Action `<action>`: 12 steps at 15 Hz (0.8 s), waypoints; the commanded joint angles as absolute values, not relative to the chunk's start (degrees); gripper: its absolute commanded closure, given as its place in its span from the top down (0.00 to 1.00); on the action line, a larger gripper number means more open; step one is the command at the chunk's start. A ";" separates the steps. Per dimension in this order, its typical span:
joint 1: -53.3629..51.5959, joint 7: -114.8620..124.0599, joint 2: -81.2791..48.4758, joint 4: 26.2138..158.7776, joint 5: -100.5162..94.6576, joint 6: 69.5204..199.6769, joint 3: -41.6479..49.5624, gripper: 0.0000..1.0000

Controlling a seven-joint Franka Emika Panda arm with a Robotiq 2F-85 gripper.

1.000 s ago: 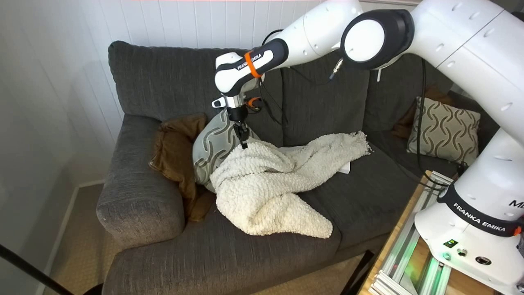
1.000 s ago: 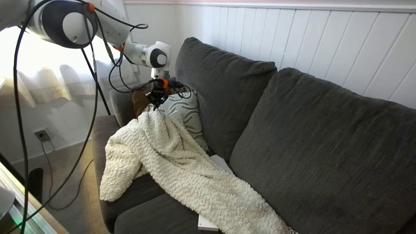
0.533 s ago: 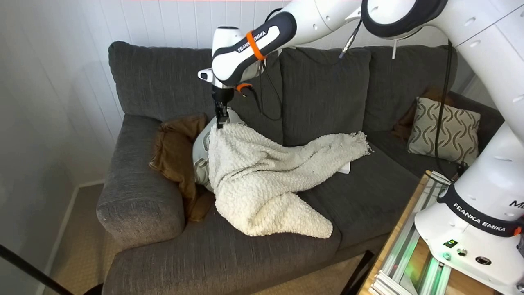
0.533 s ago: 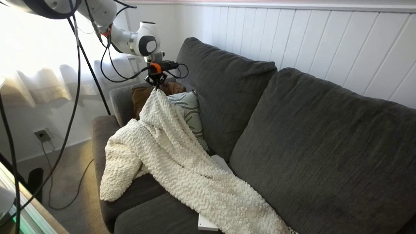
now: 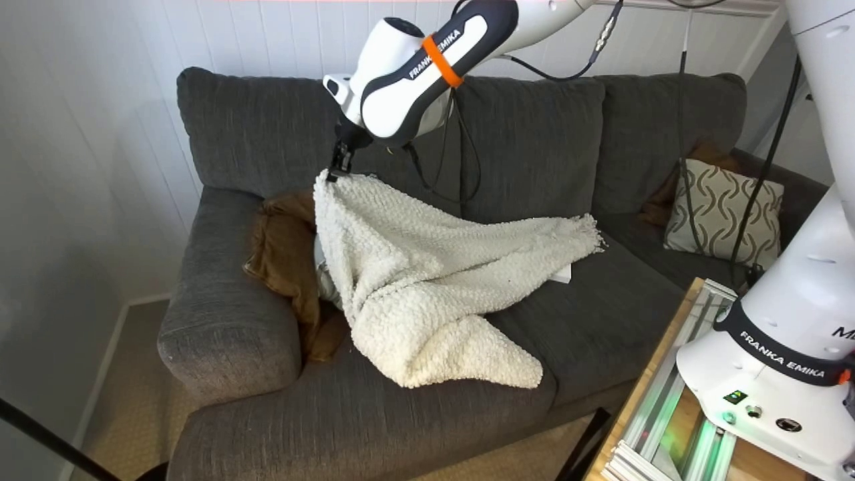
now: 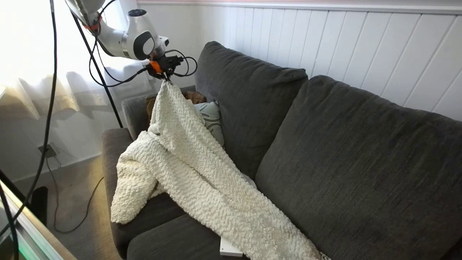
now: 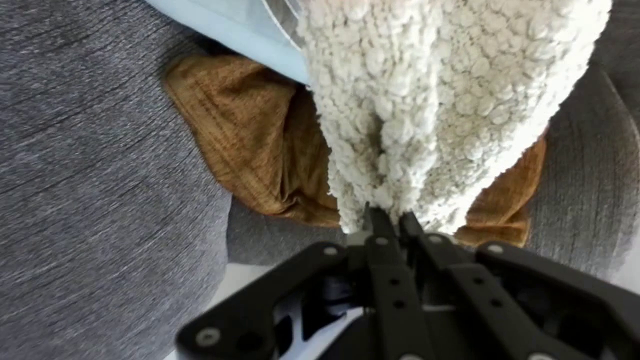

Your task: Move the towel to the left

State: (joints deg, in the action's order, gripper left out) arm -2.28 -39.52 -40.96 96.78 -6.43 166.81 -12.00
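The towel is a cream-white, nubby blanket (image 5: 434, 280) lying bunched across the grey sofa. It also shows in an exterior view (image 6: 202, 169) and in the wrist view (image 7: 430, 110). My gripper (image 5: 336, 175) is shut on one corner of the towel and holds that corner raised above the pillows at one end of the sofa. The raised part hangs like a tent from the fingertips, also seen at the gripper (image 6: 166, 78) in an exterior view. In the wrist view the gripper (image 7: 392, 217) has fabric pinched between its fingertips. The rest of the towel rests on the seat.
A brown pillow (image 5: 284, 250) and a mostly covered patterned pillow (image 6: 213, 117) lie below the gripper beside the armrest (image 5: 230, 294). The sofa backrest (image 5: 267, 133) is close behind. A white flat object (image 6: 230, 248) shows under the towel. Another patterned pillow (image 5: 725, 210) sits at the far end.
My gripper has moved up and toward the armrest end, pulling the towel's corner with it. The towel's raised part is stretched taller and covers more of the patterned pillow. The towel's lower end has stayed put.
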 commanded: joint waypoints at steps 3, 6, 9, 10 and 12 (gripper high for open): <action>-1.48 -35.42 -37.40 101.98 -8.80 170.90 -12.37 0.06; -1.46 -35.14 -36.58 103.13 -8.83 171.12 -12.25 0.06; -4.26 -31.81 -35.36 102.35 -10.15 174.25 -8.90 0.02; -5.24 -30.08 -34.44 102.04 -11.16 176.94 -7.30 0.02; -6.28 -26.66 -31.49 101.72 -12.35 178.58 -5.65 0.02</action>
State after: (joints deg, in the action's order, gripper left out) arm -3.68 -32.74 -36.15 102.41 -9.67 175.66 -8.87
